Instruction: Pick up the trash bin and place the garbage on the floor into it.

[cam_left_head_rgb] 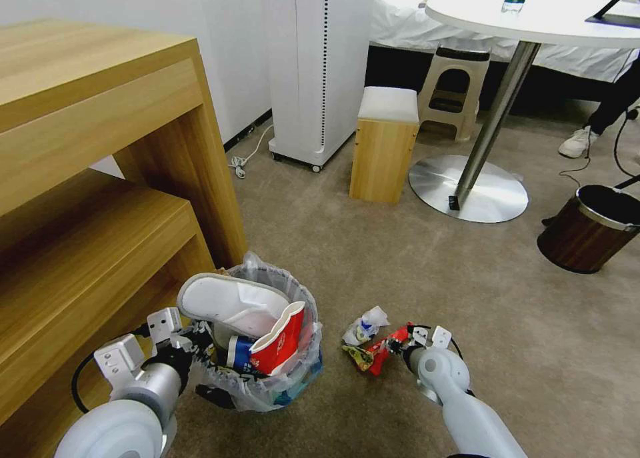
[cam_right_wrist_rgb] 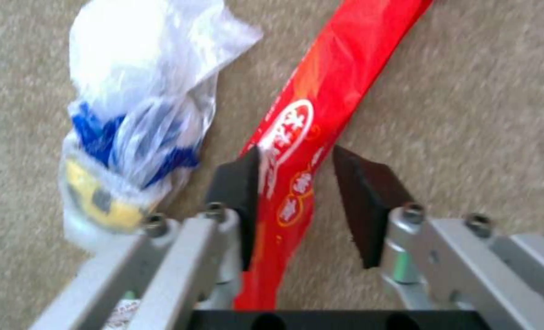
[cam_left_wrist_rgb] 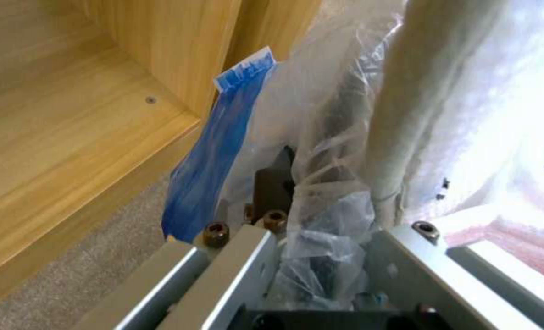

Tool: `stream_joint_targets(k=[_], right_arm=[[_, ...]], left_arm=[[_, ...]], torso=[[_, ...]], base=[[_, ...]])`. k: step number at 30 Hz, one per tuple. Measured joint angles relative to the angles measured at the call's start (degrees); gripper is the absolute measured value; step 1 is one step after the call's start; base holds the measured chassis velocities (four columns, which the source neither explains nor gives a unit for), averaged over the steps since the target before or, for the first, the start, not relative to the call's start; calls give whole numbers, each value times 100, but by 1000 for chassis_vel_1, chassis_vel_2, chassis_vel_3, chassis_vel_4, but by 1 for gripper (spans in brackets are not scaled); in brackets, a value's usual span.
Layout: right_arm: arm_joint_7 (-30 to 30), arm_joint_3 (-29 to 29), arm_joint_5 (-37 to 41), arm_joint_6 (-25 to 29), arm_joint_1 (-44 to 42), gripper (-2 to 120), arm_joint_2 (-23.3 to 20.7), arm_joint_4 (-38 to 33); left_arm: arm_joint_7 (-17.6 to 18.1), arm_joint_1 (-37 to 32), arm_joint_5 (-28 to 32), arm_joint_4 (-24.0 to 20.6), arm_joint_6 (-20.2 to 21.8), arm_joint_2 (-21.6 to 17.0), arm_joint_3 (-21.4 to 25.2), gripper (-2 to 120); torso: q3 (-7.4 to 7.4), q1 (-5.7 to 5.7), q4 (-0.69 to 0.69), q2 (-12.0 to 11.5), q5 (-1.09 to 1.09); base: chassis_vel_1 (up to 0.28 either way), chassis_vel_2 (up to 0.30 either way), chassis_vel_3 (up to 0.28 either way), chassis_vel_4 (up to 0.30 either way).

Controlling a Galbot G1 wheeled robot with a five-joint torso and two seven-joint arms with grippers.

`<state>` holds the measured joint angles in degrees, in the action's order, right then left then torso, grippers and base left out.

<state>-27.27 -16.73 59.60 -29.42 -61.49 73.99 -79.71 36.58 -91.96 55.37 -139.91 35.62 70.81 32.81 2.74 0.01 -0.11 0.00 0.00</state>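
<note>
1. On the left, a pale wood-grain shelf unit (cam_left_head_rgb: 100,178) is standing tight beside the trash bin (cam_left_head_rgb: 267,385), boxing it in on that side.
2. Low at the left, the left gripper (cam_left_wrist_rgb: 302,220) is clenching the bin's rim through the crinkly clear plastic bag (cam_left_wrist_rgb: 333,137), with a blue strip (cam_left_wrist_rgb: 214,156) hanging along the bin's outer side.
3. Inside the bin, a flat white slipper (cam_left_head_rgb: 233,301) is lying across the top, and a crushed red-and-white cup (cam_left_head_rgb: 280,341) is leaning against a blue paper cup (cam_left_head_rgb: 239,351).
4. Just right of the bin, on the beige short-pile floor (cam_left_head_rgb: 400,258), a crumpled clear wrapper (cam_right_wrist_rgb: 131,105) with blue and yellow print is lying beside a long glossy red wrapper (cam_right_wrist_rgb: 308,137) bearing white characters too blurred to read.
5. Over that red wrapper, the right gripper (cam_right_wrist_rgb: 302,183) is closing, its dark pads straddling the strip, one pad (cam_right_wrist_rgb: 238,183) touching it.
6. Farther right, a brown wood-grain bin (cam_left_head_rgb: 587,228) with a metal rim is sitting well apart
</note>
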Motion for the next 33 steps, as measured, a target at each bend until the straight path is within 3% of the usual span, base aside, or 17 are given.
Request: stream_joint_targets(k=[4,10,13,22,24,33], right_arm=[[57,-25,-62,25,70,15,-38,85],[122,-23,-151,35,94,12,-86,149],[149,-13,-189,39,89,0,-109,157],[388,-8,-390,57,27,0,-157,113],[665,-12,-587,139,-2,14,-175,108],[995,-25,-750,205,9,41,-160,172]], left_arm=[[-2,18,1,13,-1,15,-25,1],[-2,24,5,24,-1,20,-34,1],[-3,25,13,24,-1,19,-31,1],[-4,27,19,24,-1,23,-34,1],[-6,26,21,26,-1,26,-39,1],[-7,17,27,27,-1,20,-35,1]], torso=[[0,0,0,0,0],[0,0,0,0,0],[0,0,0,0,0],[0,0,0,0,0],[0,0,0,0,0],[0,0,0,0,0]], base=[[0,0,0,0],[0,0,0,0],[0,0,0,0],[0,0,0,0],[0,0,0,0],[0,0,0,0]])
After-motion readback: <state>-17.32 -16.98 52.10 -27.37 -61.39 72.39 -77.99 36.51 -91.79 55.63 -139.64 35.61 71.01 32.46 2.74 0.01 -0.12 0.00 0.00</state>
